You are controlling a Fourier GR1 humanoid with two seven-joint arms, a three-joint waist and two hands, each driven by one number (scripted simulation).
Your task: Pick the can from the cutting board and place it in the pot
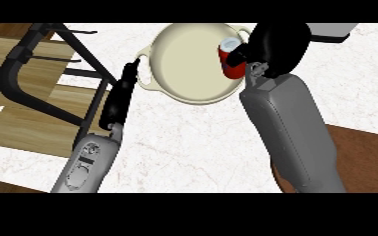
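Red can (232, 60) in right hand (277, 47)

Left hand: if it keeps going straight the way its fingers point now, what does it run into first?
Most likely the pot. The left hand points up the view with straight fingers, fingertips right by the pot's near side handle. Height is unclear from above, so it could pass just over the handle instead.

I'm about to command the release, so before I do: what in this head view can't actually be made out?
- Red can: part of its upper right side is hidden by the right hand, and whether it touches the pot floor cannot be told.
- Right hand's fingers: hidden behind its own black back.
- Pot's right rim: covered by the right hand.
- Cutting board: mostly behind the right forearm and cut by the right edge.
- Left hand: edge-on, thumb unclear.
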